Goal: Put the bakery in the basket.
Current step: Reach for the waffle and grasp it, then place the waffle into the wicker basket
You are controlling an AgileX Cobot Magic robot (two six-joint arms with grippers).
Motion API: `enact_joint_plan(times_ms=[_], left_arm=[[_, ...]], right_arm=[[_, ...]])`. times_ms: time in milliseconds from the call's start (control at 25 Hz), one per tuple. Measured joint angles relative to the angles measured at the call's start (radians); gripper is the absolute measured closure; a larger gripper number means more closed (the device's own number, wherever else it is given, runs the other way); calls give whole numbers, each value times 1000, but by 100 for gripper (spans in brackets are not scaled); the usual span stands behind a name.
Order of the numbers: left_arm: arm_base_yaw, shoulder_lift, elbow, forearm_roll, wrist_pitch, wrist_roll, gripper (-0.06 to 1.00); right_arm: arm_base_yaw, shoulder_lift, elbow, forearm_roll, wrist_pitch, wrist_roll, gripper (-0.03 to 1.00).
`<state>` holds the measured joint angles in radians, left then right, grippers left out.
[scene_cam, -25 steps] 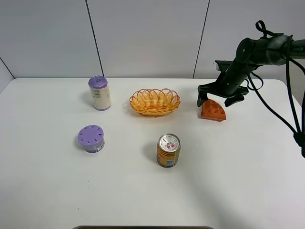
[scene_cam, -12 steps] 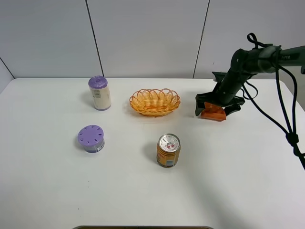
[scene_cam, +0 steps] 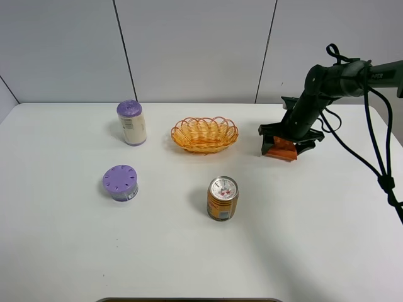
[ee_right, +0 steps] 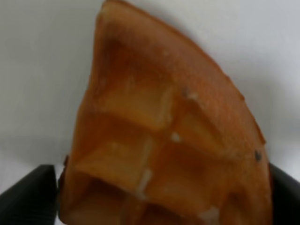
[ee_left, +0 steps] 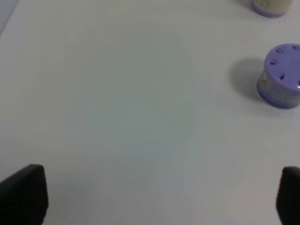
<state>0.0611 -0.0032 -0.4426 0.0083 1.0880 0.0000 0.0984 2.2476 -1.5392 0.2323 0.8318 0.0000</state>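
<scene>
The left jaws stand wide over the tabletop (ee_left: 117, 103). Left of the wicker basket (scene_cam: 204, 147) stand a purple-capped bottle (scene_cam: 131, 123) and, nearer the front edge, a short purple-lidded jar (scene_cam: 120, 182). A gold drink can (scene_cam: 222, 198) stands in front of the basket. Right of the basket the waffle wedge (scene_cam: 281, 150) lies on the tabletop, with the right jaws closed against its two sides.

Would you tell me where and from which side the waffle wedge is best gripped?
Across its wide end, pinching the two side edges, coming from above: the waffle wedge lies flat, grid up, so only its edges offer opposing faces.
</scene>
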Motion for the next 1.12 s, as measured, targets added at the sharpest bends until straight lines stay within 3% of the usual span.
enact_joint_plan(times_ms=[120,1120], left_arm=[[0,0,0,0,0,0,-5],[0,0,0,0,0,0,-5]], right_arm=[[0,0,0,0,4,0,24],[0,-17,0,-1,6,0,26]])
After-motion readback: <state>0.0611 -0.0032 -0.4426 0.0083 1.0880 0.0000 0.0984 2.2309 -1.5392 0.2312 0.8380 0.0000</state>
